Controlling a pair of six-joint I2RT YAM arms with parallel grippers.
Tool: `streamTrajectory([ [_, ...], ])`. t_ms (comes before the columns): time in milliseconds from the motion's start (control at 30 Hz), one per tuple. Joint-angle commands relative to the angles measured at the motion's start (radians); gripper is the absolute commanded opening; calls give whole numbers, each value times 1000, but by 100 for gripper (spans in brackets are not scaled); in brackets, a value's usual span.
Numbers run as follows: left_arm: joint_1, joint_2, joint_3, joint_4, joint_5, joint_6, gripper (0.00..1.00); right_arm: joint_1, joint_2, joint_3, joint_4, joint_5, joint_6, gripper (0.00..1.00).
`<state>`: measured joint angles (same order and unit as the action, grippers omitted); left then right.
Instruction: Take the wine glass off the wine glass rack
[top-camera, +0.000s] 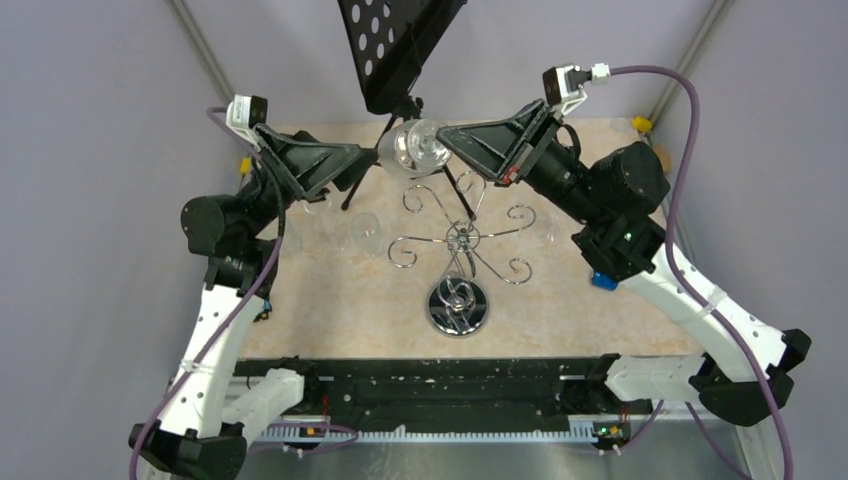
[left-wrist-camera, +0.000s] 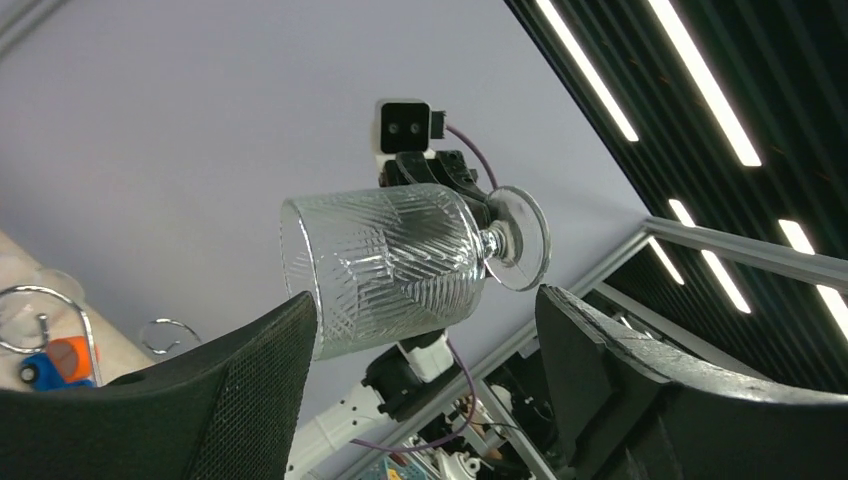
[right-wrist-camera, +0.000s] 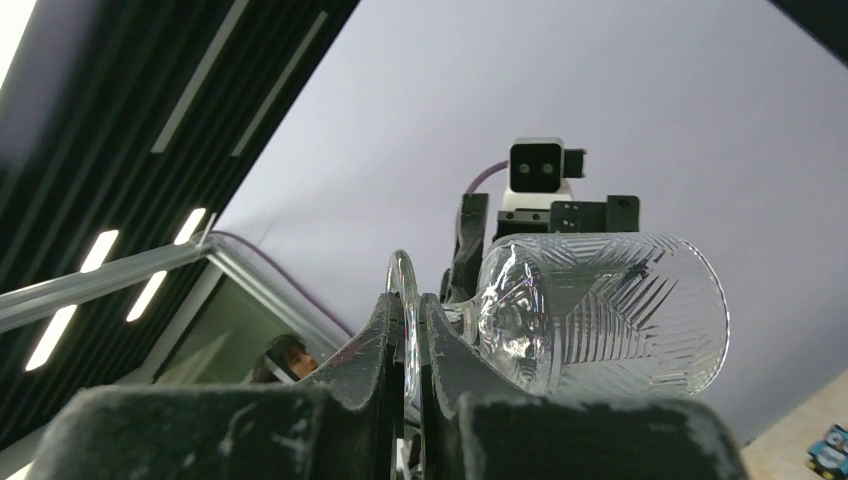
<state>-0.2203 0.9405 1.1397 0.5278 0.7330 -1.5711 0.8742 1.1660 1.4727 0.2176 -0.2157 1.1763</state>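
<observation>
Nearest the arm bases, the wine glass rack (top-camera: 459, 240) stands upright on the counter (top-camera: 330, 320), its round mirrored base toward the near edge. Beyond it, raised over the counter's far part and apart from the rack, the wine glass (top-camera: 418, 146) is held tilted upside down. Its long axis slants up and down, rim downward, foot upward. The right end effector (right-wrist-camera: 408, 310) pinches the foot's thin disc. The left end effector (left-wrist-camera: 425, 320) is spread wide, one finger near the glass's rim, the other near its foot; whether they touch it is unclear. Farthest back stands a black music stand (top-camera: 395, 45).
</observation>
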Motion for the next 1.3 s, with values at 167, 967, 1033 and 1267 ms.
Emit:
streamTrajectory([
  [167,-40,32,27,138,48,-71,80,-7,32,11,304,-65,86,0],
  [967,-93,38,99,454,66,-132,0,-63,15,-190,491,-27,257,2],
  [1033,-93,36,108,426,61,-95,0,-68,15,-194,481,-27,253,16],
  [1267,-93,-8,183,84,-17,247,0,-76,-48,-203,241,71,87,59],
])
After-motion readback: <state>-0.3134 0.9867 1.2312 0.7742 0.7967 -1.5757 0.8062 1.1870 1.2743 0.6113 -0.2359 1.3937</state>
